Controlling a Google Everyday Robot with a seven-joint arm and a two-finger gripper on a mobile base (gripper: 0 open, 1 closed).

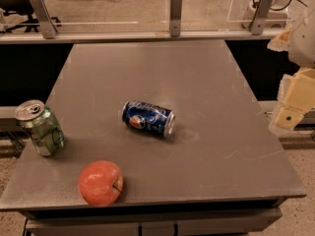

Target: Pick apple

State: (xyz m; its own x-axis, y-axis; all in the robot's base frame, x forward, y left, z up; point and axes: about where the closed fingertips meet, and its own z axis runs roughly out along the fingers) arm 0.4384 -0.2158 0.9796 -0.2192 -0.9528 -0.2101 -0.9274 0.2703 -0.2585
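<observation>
The apple is round and orange-red with paler streaks and a small dark stem. It lies near the front left edge of the grey table. My gripper is at the far right of the view, beyond the table's right edge and above floor level. It is far from the apple and holds nothing that I can see.
A blue soda can lies on its side at the table's middle. A green soda can stands upright at the left edge, behind the apple. A railing with metal posts runs along the far side.
</observation>
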